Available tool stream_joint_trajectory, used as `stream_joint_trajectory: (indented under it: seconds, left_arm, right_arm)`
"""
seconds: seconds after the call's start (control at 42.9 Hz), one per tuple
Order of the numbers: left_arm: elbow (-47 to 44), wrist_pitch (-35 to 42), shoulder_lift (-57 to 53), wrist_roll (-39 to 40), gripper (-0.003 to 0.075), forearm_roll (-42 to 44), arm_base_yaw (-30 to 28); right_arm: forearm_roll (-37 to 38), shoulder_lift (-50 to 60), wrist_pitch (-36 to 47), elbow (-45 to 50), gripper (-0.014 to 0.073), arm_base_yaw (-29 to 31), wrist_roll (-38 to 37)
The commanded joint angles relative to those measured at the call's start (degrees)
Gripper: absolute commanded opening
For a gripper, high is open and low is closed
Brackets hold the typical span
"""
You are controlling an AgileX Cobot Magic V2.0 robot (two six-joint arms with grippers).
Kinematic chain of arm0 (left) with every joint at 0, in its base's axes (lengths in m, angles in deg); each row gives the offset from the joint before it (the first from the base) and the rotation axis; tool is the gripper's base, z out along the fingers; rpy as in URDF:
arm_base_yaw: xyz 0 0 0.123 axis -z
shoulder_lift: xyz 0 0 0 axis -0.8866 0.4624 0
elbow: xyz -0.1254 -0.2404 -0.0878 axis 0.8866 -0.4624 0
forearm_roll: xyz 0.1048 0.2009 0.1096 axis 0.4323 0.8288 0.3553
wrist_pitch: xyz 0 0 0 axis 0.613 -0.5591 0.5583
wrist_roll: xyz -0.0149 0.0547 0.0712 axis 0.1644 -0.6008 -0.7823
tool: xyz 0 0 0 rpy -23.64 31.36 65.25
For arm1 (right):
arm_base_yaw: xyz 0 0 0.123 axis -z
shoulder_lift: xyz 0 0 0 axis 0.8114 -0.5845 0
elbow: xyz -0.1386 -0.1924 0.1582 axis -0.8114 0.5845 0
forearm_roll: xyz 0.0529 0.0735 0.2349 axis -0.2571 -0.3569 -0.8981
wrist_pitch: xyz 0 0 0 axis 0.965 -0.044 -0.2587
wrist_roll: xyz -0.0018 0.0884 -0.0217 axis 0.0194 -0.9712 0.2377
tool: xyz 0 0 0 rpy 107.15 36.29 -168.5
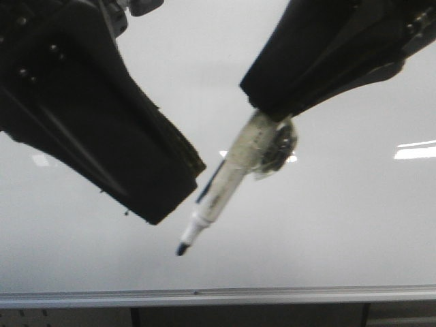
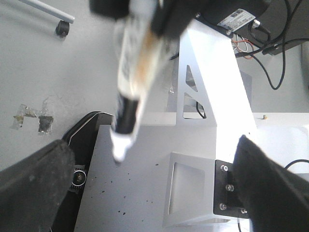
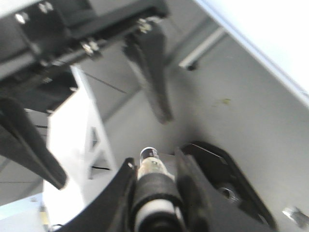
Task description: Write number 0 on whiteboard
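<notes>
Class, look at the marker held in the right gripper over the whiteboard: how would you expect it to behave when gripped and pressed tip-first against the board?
The marker looks like a stiff, slim plastic barrel, so it probably won't bend. It seems light for its size. Its round, smooth body could slip or twist in the right gripper; the clear wrapping near the grip may be there to resist that. Laid on the whiteboard, it would likely roll.

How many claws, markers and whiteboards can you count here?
Claws: 2, the left claw and the right claw
Markers: 1, the marker
Whiteboards: 1, the whiteboard
Total: 4
</notes>
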Motion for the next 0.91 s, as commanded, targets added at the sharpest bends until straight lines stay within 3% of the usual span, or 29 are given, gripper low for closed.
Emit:
stream_joint_trajectory:
  seconds: [0.0, 0.163, 0.256, 0.443, 0.676, 0.885]
  left_arm:
    - [1.58, -1.60, -2.29, 0.03, 0.0640, -3.66, 0.29]
    - [1.58, -1.60, -2.29, 0.03, 0.0613, -3.55, 0.29]
    - [1.58, -1.60, -2.29, 0.03, 0.0541, -3.55, 0.29]
    - [1.58, -1.60, -2.29, 0.03, 0.0270, -3.55, 0.29]
    - [1.58, -1.50, -2.29, 0.03, -0.0020, -3.55, 0.29]
    - [1.58, -1.36, -2.29, 0.03, -0.0020, -3.65, 0.29]
  right_arm:
    - [6.57, 5.15, 2.45, -1.71, -0.0067, 2.10, -6.07]
    - [19.89, 12.16, 7.99, -1.71, -0.0067, 9.02, -12.81]
    - [21.33, 15.31, 12.05, -1.71, -0.0067, 13.10, -13.43]
    - [22.06, 16.71, 20.53, -2.13, -0.0067, 16.54, -13.32]
    - [25.72, 15.07, 22.68, -8.15, -0.0067, 16.54, -13.04]
    - [26.80, 6.87, 20.80, -17.99, -0.0067, 16.54, -13.04]
